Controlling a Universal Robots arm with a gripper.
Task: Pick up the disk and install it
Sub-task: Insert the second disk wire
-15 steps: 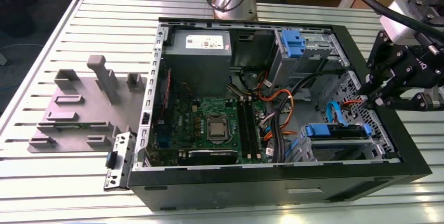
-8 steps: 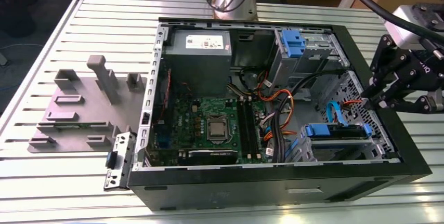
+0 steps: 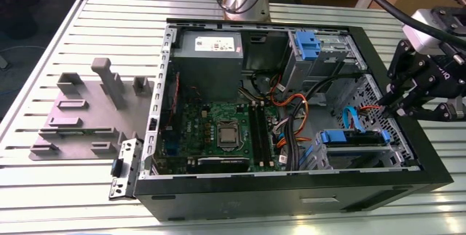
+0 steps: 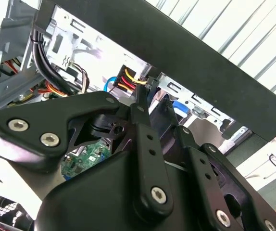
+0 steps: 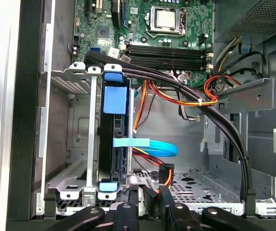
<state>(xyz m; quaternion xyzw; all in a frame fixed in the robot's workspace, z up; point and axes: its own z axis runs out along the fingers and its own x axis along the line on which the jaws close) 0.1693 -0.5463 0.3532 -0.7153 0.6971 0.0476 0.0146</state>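
The disk (image 3: 352, 137) sits edge-up in the lower drive cage (image 3: 389, 156) of the open computer case, its blue carrier bracket on top. In the first wrist view the disk (image 5: 114, 103) stands between the cage's metal rails, showing its blue bracket and dark edge. My gripper (image 3: 402, 112) hangs over the case's wall on the exterior view's right, apart from the disk. Its fingertips (image 5: 133, 195) look drawn together with nothing between them. In the second wrist view the gripper (image 4: 145, 87) points at the case's rim.
The case (image 3: 291, 191) lies open on a slatted metal table (image 3: 73, 202). Inside are the grey power-supply box (image 3: 209, 55), the motherboard (image 3: 218, 131), a second blue tab (image 3: 309, 47) in the upper bay and loose cables (image 3: 291, 101). A grey fixture (image 3: 80, 115) stands at the exterior view's left.
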